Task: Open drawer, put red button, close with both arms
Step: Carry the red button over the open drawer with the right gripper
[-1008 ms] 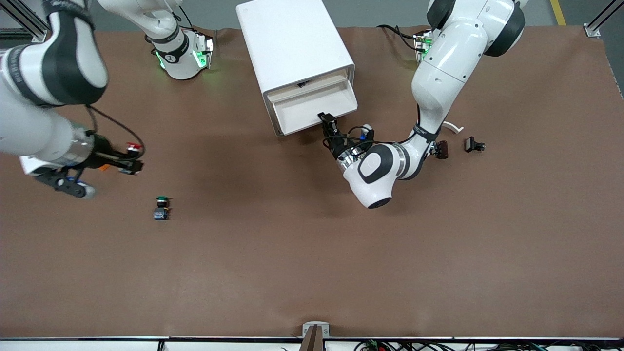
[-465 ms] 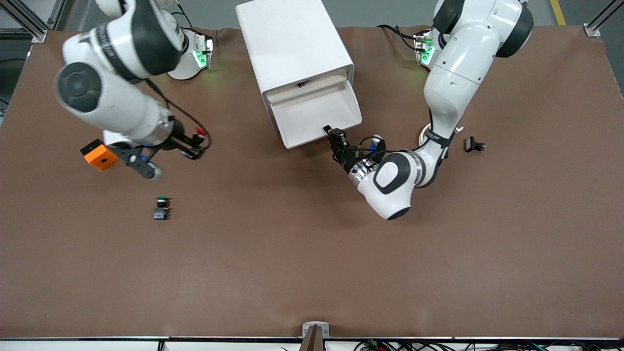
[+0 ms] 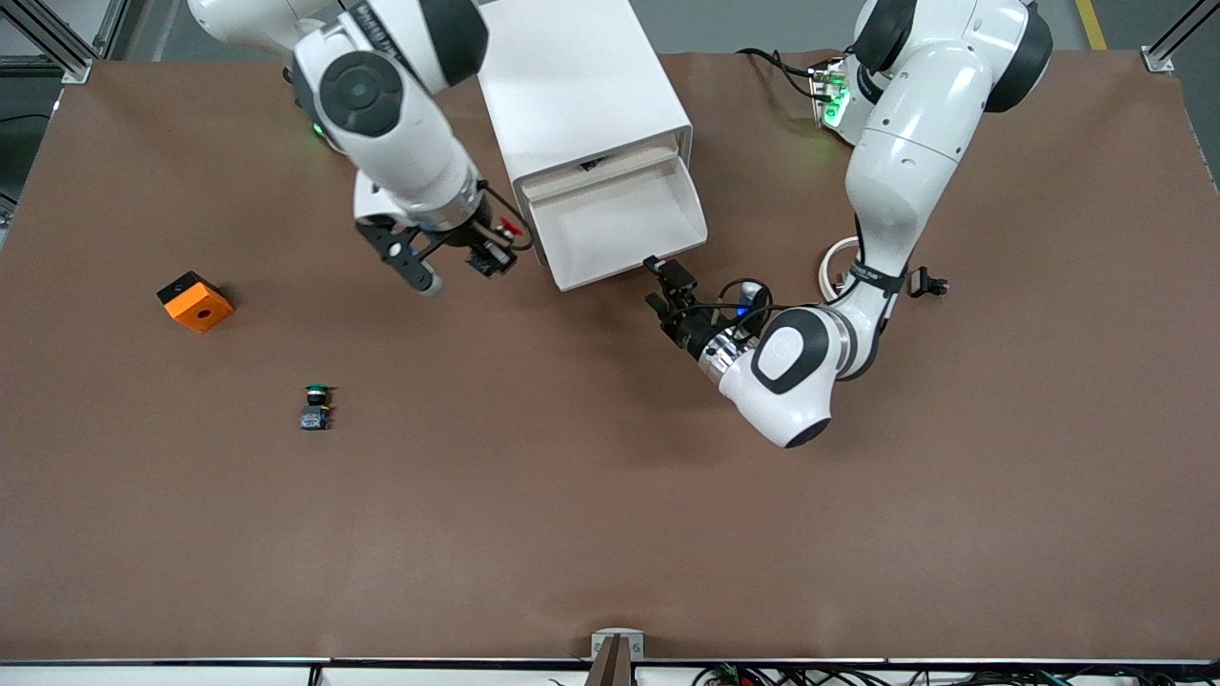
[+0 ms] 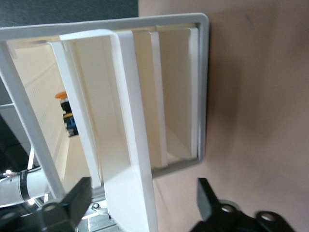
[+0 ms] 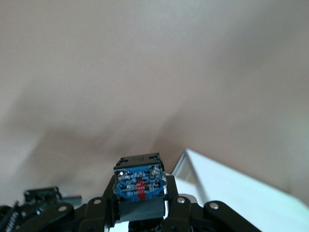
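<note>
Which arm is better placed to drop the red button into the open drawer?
Right: the right gripper already holds the red button beside the drawer; the left gripper is open, empty.

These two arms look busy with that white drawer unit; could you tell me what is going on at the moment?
The drawer of the white cabinet stands pulled out. The left gripper is open just in front of the drawer's front edge, holding nothing. The right gripper is shut on the red button and hangs beside the drawer, toward the right arm's end of the table. The button is not in the drawer yet. A green button and an orange block lie untouched on the table.
</note>
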Controlling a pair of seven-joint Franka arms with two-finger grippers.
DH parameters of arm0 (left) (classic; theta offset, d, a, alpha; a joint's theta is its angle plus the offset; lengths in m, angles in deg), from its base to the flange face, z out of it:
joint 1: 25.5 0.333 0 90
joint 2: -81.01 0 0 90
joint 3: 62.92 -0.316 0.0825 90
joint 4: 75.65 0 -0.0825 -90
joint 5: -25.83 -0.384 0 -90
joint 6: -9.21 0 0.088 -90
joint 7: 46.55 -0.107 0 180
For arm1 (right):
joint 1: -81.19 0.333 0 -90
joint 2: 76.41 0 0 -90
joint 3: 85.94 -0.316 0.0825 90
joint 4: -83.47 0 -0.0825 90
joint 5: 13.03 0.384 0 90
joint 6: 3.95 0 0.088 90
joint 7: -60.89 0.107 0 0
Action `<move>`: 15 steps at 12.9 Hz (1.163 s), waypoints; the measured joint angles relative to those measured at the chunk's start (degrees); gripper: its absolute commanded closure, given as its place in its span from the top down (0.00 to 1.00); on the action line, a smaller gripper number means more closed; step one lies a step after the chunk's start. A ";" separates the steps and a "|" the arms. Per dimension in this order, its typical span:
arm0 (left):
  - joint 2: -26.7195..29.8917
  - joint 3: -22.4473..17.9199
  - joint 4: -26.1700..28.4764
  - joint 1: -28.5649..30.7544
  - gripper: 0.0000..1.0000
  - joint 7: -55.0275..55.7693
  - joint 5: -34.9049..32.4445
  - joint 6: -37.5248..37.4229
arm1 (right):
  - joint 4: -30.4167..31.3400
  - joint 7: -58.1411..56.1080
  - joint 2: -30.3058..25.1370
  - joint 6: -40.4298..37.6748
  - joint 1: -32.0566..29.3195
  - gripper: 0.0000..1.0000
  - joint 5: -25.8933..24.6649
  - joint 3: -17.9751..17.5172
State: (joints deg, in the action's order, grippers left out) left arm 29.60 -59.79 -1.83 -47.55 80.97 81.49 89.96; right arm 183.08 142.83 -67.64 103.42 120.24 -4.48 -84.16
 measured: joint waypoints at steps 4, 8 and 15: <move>0.39 -4.91 -5.65 1.23 1.00 -3.99 0.00 0.07 | 5.79 12.02 0.46 10.22 8.06 0.00 -0.01 0.01; 2.55 -11.73 -7.23 2.55 1.00 -16.78 0.00 1.78 | 7.52 20.62 4.22 14.05 13.74 0.00 -1.02 0.10; 3.79 -19.60 -7.31 2.51 1.00 -45.97 0.00 3.37 | 7.21 27.18 9.10 18.49 17.27 0.00 -4.40 0.36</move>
State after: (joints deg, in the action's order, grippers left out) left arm 33.39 -79.39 -9.13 -45.04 35.00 81.49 93.33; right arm 190.29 170.01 -58.54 121.91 137.51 -8.88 -83.80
